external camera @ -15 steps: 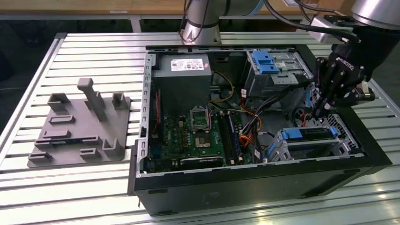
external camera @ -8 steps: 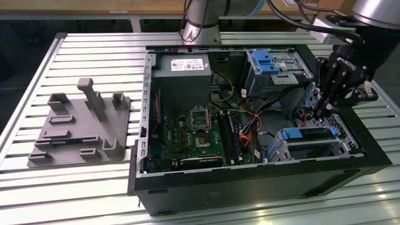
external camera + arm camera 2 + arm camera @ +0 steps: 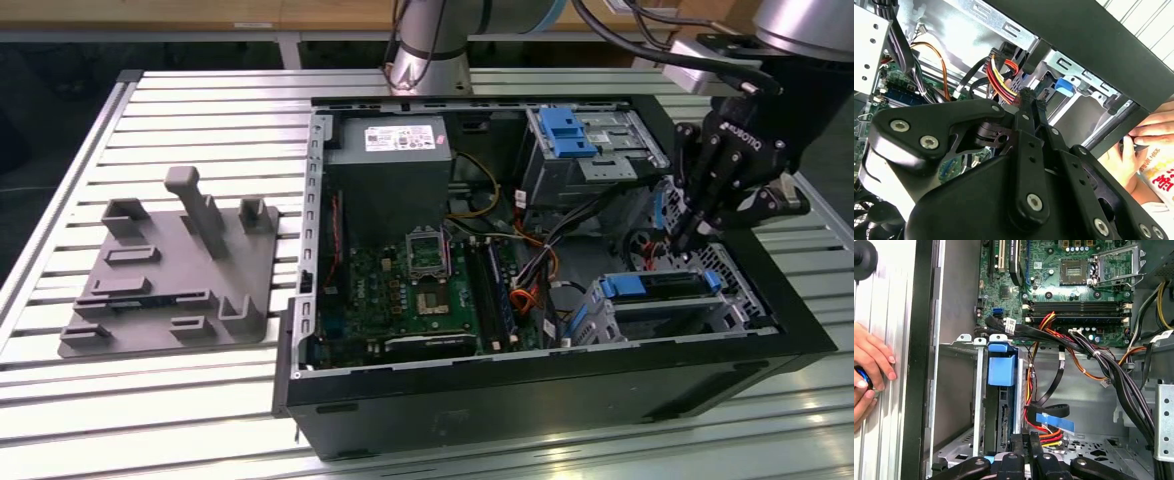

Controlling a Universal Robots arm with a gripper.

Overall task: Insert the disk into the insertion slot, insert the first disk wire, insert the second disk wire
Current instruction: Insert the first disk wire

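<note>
A slatted metal table carries an open black computer case, lying on its side with its circuit board and cabling exposed. In the case's corner towards the exterior view's right sits the insertion slot, a low silvery perforated cage. The disk lies inside it, its blue handle end facing the middle of the case, so the first step looks done. The black claw hangs just beside the cage's open end, closed, with its two fingers drawn nearly together. In the first wrist view its tips sit at a red-and-yellow wire bundle, with a flat blue tab just beside them. Whether a plug is pinched between the fingers cannot be told. The work appears to be at the first disk wire. Seating it would call for lining a plug up squarely with the socket strip on the disk's exposed end and pressing straight in. A person's hand lies on the table just outside the case wall.
</note>
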